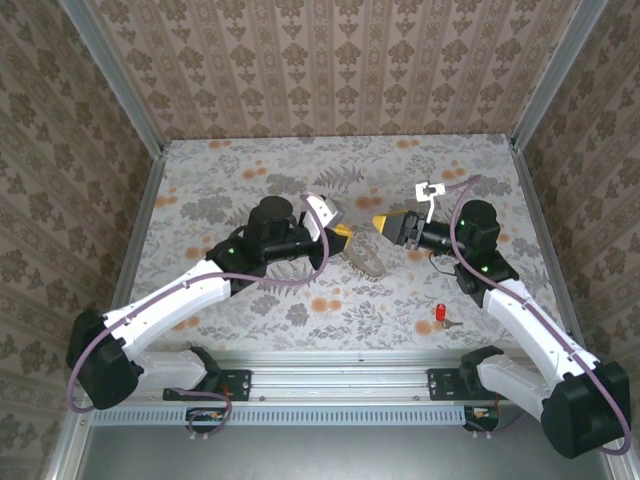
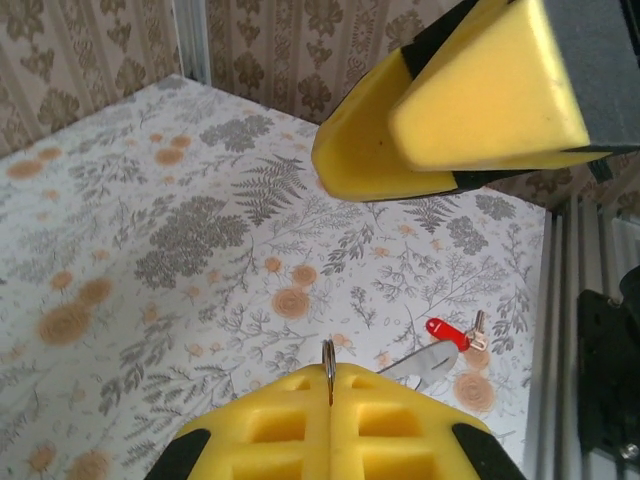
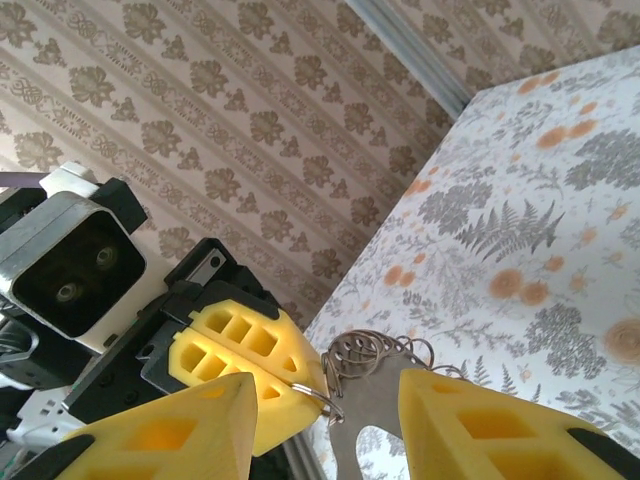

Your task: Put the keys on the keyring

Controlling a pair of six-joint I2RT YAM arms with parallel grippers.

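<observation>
**keyring on a shallow tip pinch, key not picked up yet**

table [image 1: 250,170]: both arms meet above its middle.

left gripper [image 2: 330,390]: pads pressed together, nipping only the thin wire ring of the keyring [image 3: 372,430] at the very tips.

right gripper [image 3: 330,400]: fingers [image 3: 190,430] spread. The keyring's flat tag and coiled chain hang in the gap between them, touching neither as far as I can tell.

risk 1: the pinch is shallow. A nudge from the right fingers could twist the ring or pop it out, and it drops to the table.

risk 2: the ring sits edge-on in the left pads, so there's little open loop to thread.

key [image 1: 440,312]: flat on the table near the front edge by the right arm, well apart from both grippers, nothing holding it. Tiny head, so a misaligned pick would likely skid it.
</observation>
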